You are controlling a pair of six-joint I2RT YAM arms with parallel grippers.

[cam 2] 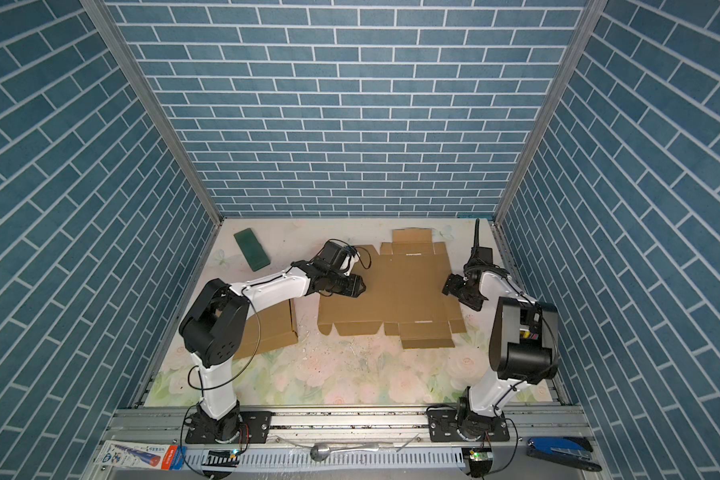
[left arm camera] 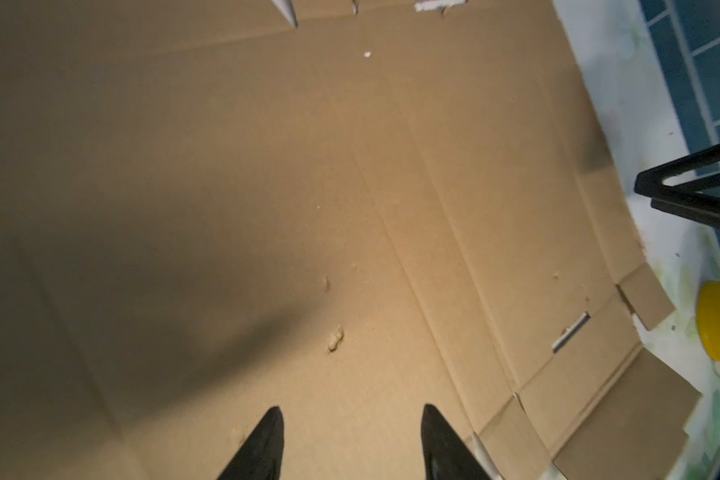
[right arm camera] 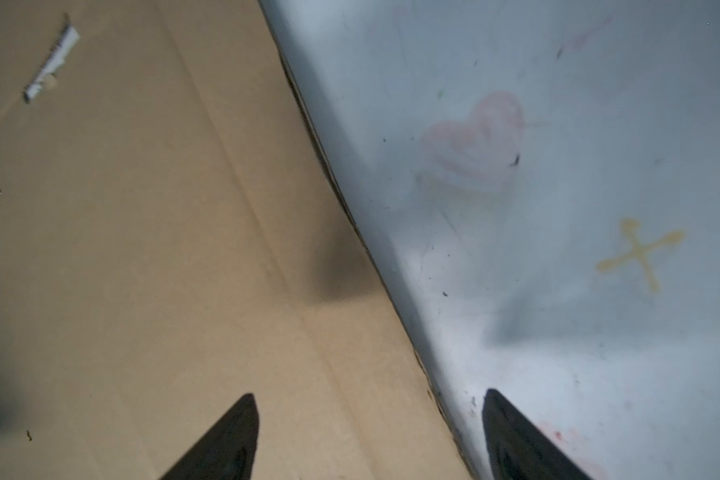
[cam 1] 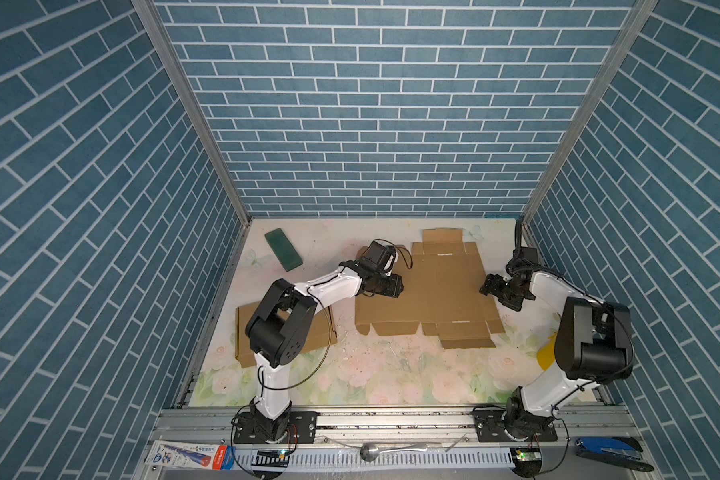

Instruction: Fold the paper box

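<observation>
- The paper box (cam 1: 429, 291) lies flat and unfolded on the flowery tabletop (cam 1: 371, 374).
- The left gripper (left arm camera: 352, 411) is apart, over the box, holding nothing.
- The right gripper (right arm camera: 368, 397) is apart, at the edge of the box.
- The writing on a packet (cam 1: 188, 455) in front is too small to read.

Two cardboard sheets (cam 1: 429, 291) (cam 2: 273, 332); one green block (cam 1: 283, 249); one yellow object (cam 1: 545, 353).

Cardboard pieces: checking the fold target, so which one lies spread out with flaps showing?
The central cardboard blank, flaps along its edges; the other cardboard piece, left of it, shows none.
</observation>
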